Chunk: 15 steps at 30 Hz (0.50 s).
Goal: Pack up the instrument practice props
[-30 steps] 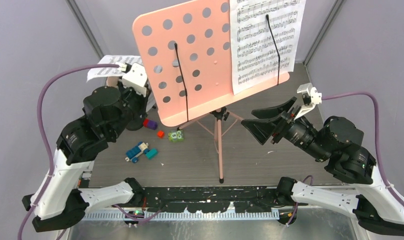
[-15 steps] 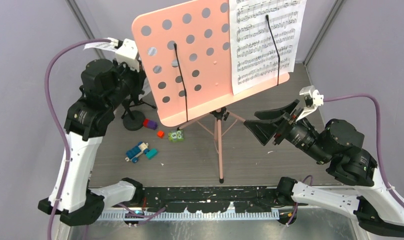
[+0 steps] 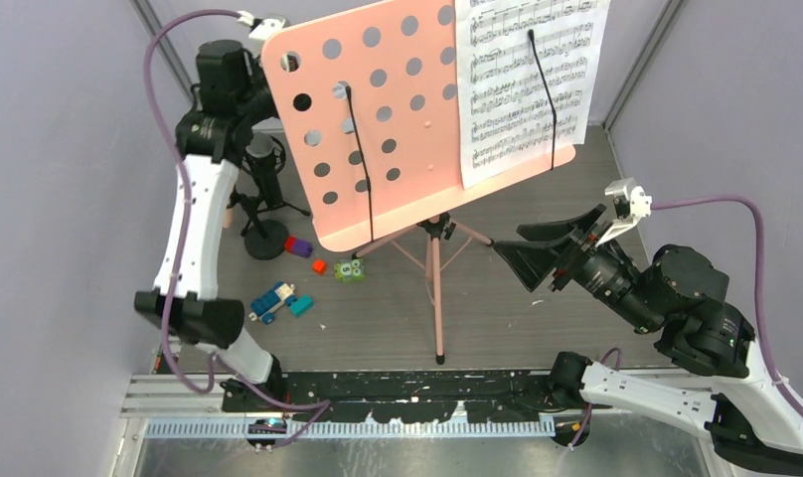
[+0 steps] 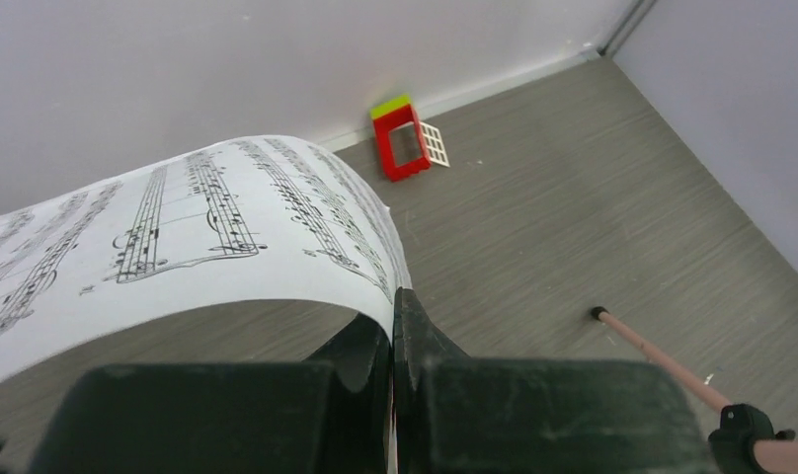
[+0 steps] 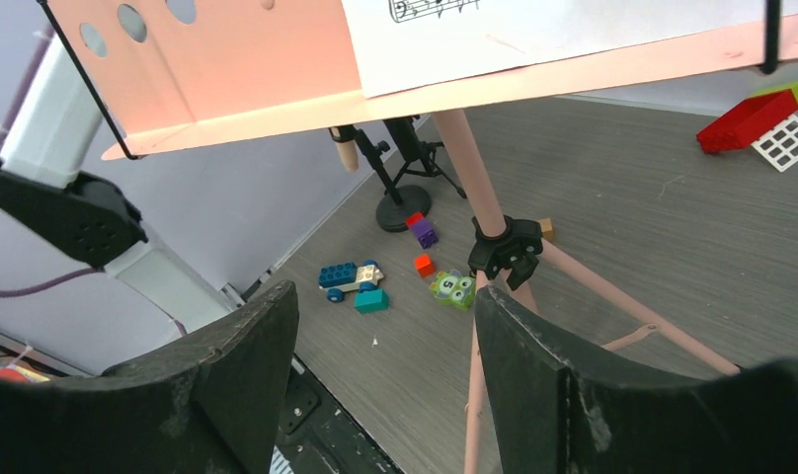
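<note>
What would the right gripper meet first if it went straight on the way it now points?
Probably the pink music stand's pole, near its black tripod collar. The right gripper, jaws open, points at that spot in the top view. Height is unclear, so it might pass just beside it.

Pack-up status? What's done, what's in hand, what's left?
Done: nothing looks packed yet, and no case or bin is in view.
In hand: one sheet-music page is pinched in the shut left fingers, high beside the music stand. The right fingers are open and empty, low in front of it.
Left: the second page is clipped on the stand, the stand is upright, and the microphone is standing.
</note>
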Each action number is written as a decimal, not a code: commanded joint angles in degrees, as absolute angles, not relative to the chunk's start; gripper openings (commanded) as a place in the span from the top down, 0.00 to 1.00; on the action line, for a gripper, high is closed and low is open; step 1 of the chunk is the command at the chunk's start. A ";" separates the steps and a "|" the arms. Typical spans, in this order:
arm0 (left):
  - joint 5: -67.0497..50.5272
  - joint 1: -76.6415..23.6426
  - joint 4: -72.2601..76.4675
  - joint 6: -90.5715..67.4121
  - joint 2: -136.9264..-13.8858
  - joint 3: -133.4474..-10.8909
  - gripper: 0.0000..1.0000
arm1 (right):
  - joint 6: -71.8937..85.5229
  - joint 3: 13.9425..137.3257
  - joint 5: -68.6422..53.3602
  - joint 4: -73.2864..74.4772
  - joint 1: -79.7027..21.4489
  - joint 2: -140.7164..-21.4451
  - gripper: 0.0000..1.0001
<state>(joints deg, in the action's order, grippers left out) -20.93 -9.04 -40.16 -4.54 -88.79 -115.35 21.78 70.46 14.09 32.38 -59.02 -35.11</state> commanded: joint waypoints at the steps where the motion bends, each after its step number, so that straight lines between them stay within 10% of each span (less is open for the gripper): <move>1: -28.94 -8.93 -37.35 -9.66 -98.07 -122.17 1.00 | 21.79 70.54 17.24 32.88 -58.97 -34.45 0.29; 15: -27.10 -8.96 -22.04 -31.38 -117.20 -118.83 1.00 | 21.68 67.34 23.71 35.16 -58.97 -32.38 0.27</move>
